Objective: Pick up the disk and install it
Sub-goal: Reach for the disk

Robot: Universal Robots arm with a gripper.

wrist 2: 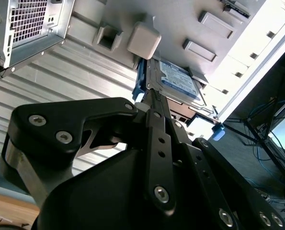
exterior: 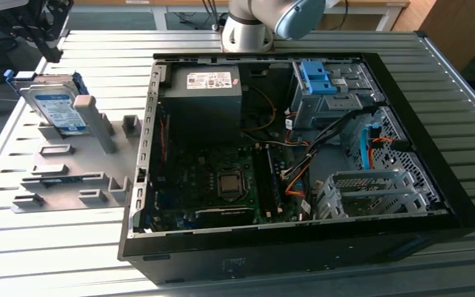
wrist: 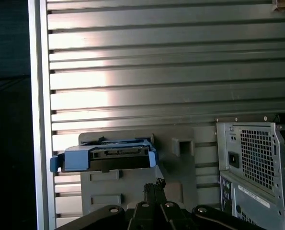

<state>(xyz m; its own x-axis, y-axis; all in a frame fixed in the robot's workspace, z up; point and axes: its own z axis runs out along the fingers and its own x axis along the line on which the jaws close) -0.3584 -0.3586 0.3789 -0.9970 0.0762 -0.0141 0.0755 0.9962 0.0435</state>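
Exterior view first: I've got the disk [exterior: 56, 108] standing on edge in the grey fixture plate [exterior: 64, 179], out on the tabletop [exterior: 97, 55] at the exterior view's left of the open computer case [exterior: 460, 204], with its label side showing. My claw [exterior: 50, 52] hangs above and beyond it, near the tabletop's far corner, with clear air between the two. Over to the second wrist view: the claw [wrist 2: 154, 98] reads as pressed together, both fingers meeting along one line with nothing pinched between them. That line runs straight toward the disk [wrist 2: 178, 81], tips stopping short of its near edge. First wrist view now: beyond the claw [wrist: 154, 186], the disk [wrist: 106, 157] shows me its connector end with a blue rail at each side. The thin slab lies crossways to the way the fingers point and sits a little off their line. My read: the disk is ahead of and below the tips, and the pick-up is not yet made.
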